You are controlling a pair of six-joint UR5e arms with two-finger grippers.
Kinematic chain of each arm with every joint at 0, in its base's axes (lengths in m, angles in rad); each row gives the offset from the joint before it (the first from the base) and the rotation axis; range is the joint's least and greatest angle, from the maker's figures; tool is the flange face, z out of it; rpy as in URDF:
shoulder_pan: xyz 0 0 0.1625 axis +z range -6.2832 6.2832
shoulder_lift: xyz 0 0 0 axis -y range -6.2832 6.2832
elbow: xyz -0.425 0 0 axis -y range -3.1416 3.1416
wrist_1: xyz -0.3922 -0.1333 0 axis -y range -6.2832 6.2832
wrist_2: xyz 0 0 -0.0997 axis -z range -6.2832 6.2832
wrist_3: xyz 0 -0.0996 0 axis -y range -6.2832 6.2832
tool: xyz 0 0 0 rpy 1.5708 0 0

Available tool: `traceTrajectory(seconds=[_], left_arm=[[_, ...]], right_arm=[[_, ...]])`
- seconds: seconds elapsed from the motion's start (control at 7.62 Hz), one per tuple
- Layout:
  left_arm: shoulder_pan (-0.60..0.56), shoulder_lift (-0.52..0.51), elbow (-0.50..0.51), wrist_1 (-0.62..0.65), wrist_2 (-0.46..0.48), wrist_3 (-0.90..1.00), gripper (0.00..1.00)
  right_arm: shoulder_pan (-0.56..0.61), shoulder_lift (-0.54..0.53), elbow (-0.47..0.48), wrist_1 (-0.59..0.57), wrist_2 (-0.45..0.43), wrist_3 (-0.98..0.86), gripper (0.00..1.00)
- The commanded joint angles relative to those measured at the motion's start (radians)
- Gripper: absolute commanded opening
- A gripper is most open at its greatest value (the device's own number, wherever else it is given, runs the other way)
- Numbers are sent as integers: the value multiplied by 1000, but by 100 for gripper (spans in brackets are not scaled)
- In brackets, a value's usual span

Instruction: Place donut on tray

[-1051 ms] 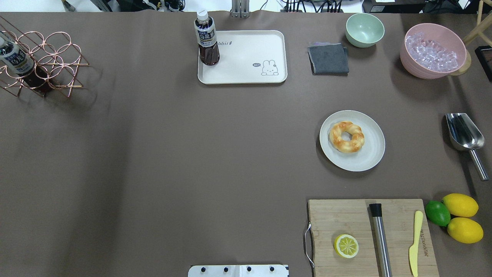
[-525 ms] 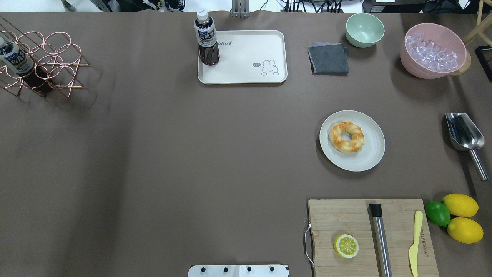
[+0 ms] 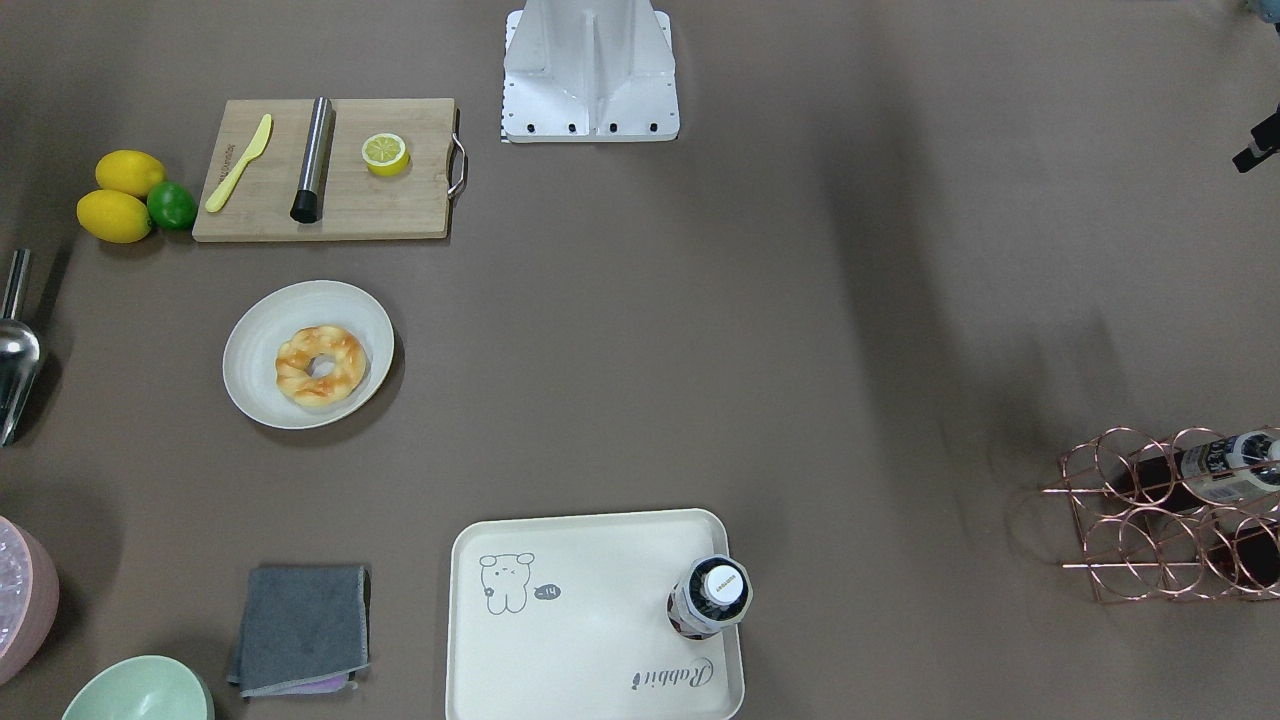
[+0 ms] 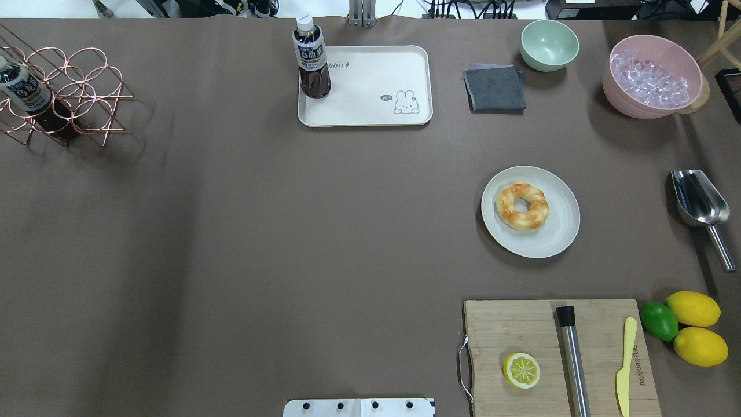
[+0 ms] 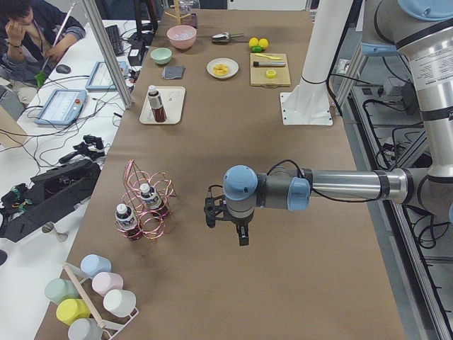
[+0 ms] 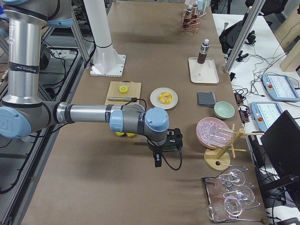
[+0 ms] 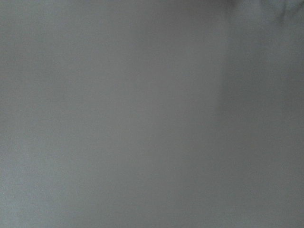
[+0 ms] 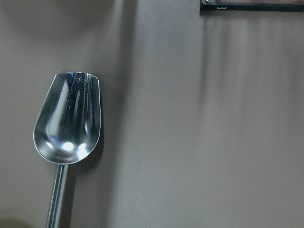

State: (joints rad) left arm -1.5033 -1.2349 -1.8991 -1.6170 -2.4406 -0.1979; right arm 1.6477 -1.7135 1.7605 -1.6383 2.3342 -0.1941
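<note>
The donut [image 4: 522,206], a golden twisted ring, lies on a round off-white plate [image 4: 556,234] right of centre; it also shows in the front-facing view [image 3: 320,365]. The cream tray [image 4: 370,98] with the grey drawing sits at the far middle of the table [image 3: 590,630], and a dark tea bottle [image 4: 312,63] stands on its left corner. My left gripper [image 5: 239,234] hovers over bare table in the table's left part, far from both. My right gripper [image 6: 158,158] hovers near the right end, just right of the metal scoop [image 8: 69,118]. I cannot tell whether either gripper is open or shut.
A wooden cutting board [image 4: 509,330] holds a halved lemon [image 4: 521,370], a steel rod and a yellow knife. Lemons and a lime [image 4: 659,320], a pink bowl of ice [image 4: 651,75], a green bowl [image 4: 549,44], a grey cloth [image 4: 495,88] and a copper bottle rack [image 4: 63,92] ring the table.
</note>
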Motion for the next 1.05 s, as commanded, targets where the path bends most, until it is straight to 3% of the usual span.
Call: traceTrajectory(seconds=[0.0, 0.39, 0.66, 0.92], left_arm=[[-2, 0, 0, -1, 0, 0, 99], [0, 0, 0, -1, 0, 0, 99], [-2, 2, 0, -1, 0, 0, 99], [-2, 2, 2, 0, 0, 0, 99]], right_arm=[[0, 14, -9, 0, -6, 13, 100], [37, -29, -4, 0, 91, 4, 100], [35, -23, 5, 33, 91, 20, 100], [-26, 17, 40, 35, 93, 159, 100]])
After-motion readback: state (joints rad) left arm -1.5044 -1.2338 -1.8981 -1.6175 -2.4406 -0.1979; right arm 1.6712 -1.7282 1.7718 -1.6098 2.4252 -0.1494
